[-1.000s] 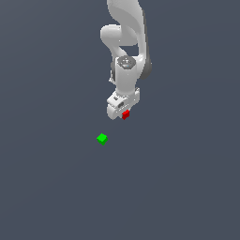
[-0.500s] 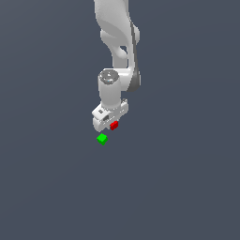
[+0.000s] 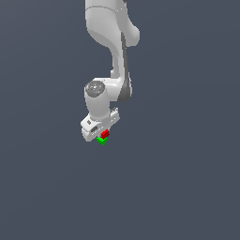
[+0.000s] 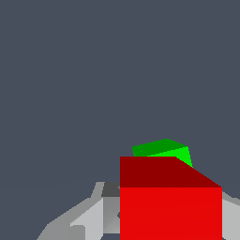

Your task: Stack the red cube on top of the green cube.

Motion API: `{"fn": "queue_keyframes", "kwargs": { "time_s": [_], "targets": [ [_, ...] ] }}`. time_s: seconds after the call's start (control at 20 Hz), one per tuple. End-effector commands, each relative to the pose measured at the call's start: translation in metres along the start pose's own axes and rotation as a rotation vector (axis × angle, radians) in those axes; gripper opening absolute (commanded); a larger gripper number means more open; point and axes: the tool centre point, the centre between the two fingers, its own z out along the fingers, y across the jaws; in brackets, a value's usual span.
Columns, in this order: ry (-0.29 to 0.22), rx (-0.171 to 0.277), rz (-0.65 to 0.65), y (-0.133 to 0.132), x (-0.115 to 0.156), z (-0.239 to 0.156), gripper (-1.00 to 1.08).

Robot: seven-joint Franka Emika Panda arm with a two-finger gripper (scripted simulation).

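Red cube (image 3: 105,133) sits clamped in my gripper (image 3: 101,132), centre frame, seemingly just over the green cube (image 3: 101,140); contact unclear.

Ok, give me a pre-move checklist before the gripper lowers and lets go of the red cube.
1. Red cube held in the gripper: ok; it sits between the fingers in both views.
2. Red cube above the green cube: ok in the exterior view, where red sits directly over green.
3. Centred over green: cannot tell; in the wrist view the green cube peeks out past the red cube, mostly hidden.
4. Edges of the two cubes aligned: not ok; in the wrist view green looks turned relative to red.
5. Cubes already touching: cannot tell; no clear gap shows in either view.
6. Nothing else near the green cube: ok; only bare floor around it.
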Motion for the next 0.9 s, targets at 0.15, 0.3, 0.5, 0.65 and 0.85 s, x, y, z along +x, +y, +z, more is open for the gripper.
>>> {"fn": "queue_keyframes", "kwargs": {
  "time_s": [0.15,0.3,0.5,0.65,0.85],
  "targets": [
    [0.001,0.000,-0.001,0.0150,0.0013,0.0036,-1.00],
    [0.001,0.000,-0.001,0.0173,0.0019,0.0040,-1.00],
    [0.001,0.000,-0.001,0.0174,0.0020,0.0040,1.00],
    [0.001,0.000,-0.001,0.0174,0.0020,0.0040,1.00],
    [0.001,0.000,-0.001,0.0174,0.0020,0.0040,1.00]
  ]
}}
